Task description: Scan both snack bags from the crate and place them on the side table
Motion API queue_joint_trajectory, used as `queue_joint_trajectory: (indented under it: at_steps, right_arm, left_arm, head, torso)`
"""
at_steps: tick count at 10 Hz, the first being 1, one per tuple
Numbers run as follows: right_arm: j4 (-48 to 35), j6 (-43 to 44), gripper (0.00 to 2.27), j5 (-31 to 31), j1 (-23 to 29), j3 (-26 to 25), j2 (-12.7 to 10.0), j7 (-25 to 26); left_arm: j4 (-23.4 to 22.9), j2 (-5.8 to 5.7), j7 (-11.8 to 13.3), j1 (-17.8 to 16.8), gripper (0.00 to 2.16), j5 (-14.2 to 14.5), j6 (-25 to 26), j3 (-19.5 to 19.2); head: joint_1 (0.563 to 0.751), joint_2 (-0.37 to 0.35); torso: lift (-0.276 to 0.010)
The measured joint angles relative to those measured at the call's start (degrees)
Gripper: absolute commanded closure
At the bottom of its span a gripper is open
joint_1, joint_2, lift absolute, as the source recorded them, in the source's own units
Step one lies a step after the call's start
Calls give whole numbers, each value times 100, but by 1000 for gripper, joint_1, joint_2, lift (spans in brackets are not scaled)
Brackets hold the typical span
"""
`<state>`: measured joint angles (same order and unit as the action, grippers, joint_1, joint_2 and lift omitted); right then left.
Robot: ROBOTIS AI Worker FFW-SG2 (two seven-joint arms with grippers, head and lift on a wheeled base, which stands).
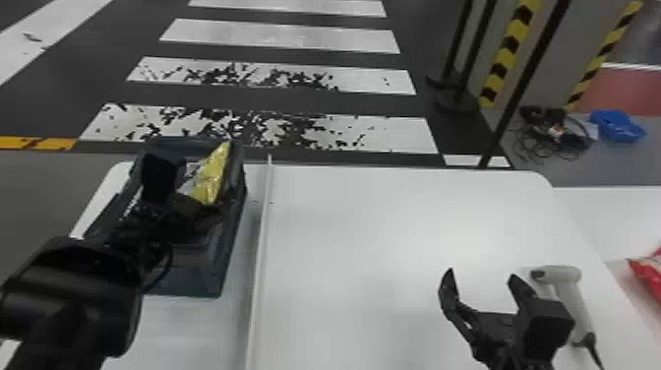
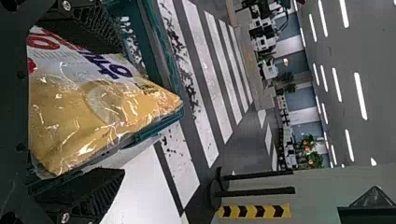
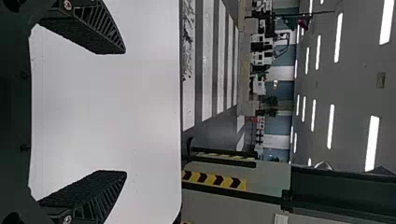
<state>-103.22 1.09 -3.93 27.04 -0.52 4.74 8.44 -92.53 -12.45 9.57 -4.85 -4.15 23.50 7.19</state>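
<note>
Head view: left pincer [image 1: 196,212] hangs over crate [image 1: 199,283], spread around snack bag [image 1: 211,178]; right pincer [image 1: 481,275] hovers spread above table [image 1: 364,221].

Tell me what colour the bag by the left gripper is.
The bag is mostly yellow, partly white, clearest in the left wrist view.

The crate [image 1: 209,273] stands on the left part of the table [image 1: 388,216], with a snack bag [image 1: 212,174] inside toward its far end and a raised strip [image 1: 260,246] running front to back just right of it. On the table's near right part lies the scanner [image 1: 570,285], and farther right, on the side table [image 1: 615,211], lies a packet [image 1: 651,270]. Behind the tables, to the right, cables [image 1: 555,135] lie on the floor, left of a tray [image 1: 617,127].
</note>
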Motion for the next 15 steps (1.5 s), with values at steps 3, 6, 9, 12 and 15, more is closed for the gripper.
queue_joint_trajectory:
  at_steps: [3,6,9,12,15]
  right_arm:
    - [54,0,70,-11,-27,-1,2,0]
    - [73,0,70,-11,-33,-11,1,0]
    - [62,2,73,-11,-11,-26,0,0]
    - [54,2,73,-11,2,-35,7,0]
    - [53,0,76,-21,-1,-36,9,0]
  left_arm:
    - [-58,-108,19,93,97,-16,157,-151]
    - [-115,-124,4,97,93,5,160,-209]
    - [-250,-111,-44,66,93,23,169,-210]
    - [-256,-119,-17,39,93,19,186,-234]
    - [-328,-166,10,108,93,55,387,-362]
  head:
    - [695,-39]
    - [695,-30]
    - [695,-35]
    - [695,-35]
    - [695,-19]
  torso:
    - [-95]
    - [-95]
    - [-95]
    - [-95]
    - [-95]
